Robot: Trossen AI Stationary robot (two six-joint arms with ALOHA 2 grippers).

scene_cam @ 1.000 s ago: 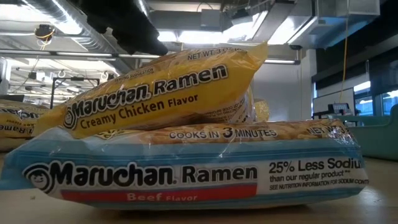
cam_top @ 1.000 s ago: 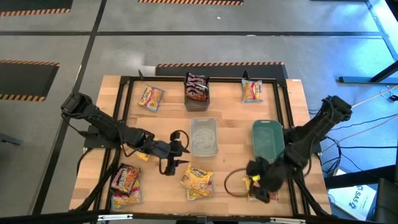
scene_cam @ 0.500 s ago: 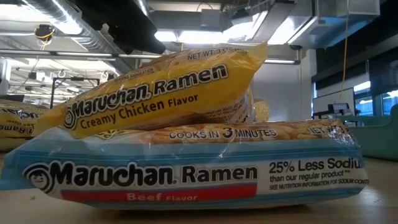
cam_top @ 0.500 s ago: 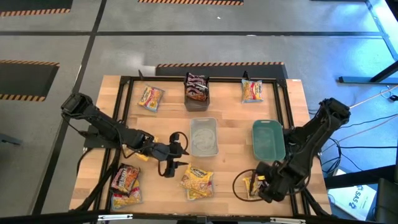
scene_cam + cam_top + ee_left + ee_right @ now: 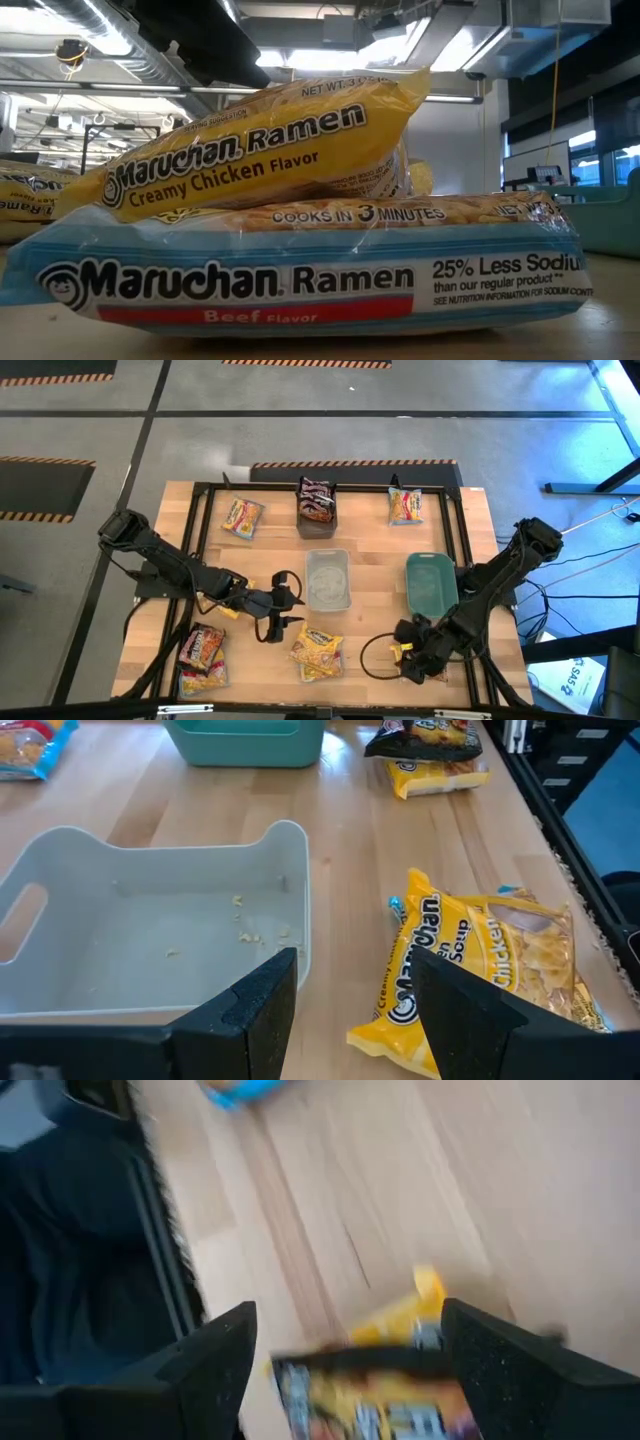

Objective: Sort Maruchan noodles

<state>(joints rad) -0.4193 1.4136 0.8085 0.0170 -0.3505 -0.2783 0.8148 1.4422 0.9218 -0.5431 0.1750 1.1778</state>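
Note:
The Maruchan packets lie scattered on the table. An orange-yellow one (image 5: 242, 517) and another (image 5: 405, 506) lie near the far edge. Dark ones (image 5: 317, 500) sit in the dark grey bin. A dark red one (image 5: 203, 648) lies near left and a yellow pile (image 5: 318, 652) near the middle. My right gripper (image 5: 408, 655) is open low over a dark-and-yellow packet (image 5: 380, 1392) at the near right; the packet shows between its fingers. My left gripper (image 5: 285, 610) is open beside the clear bin (image 5: 150, 920), with a yellow packet (image 5: 480, 960) just ahead.
The teal bin (image 5: 432, 582) stands right of the clear bin (image 5: 327, 580). A black frame (image 5: 330, 485) rings the work area. In the low view a yellow Creamy Chicken packet (image 5: 270, 140) lies on a blue Beef packet (image 5: 300, 280), filling the picture.
My right gripper swung out toward the table's near right corner, then came back toward the left over the near-right packet. The cable loop beside it shifted with it. The left arm and the packets stayed put.

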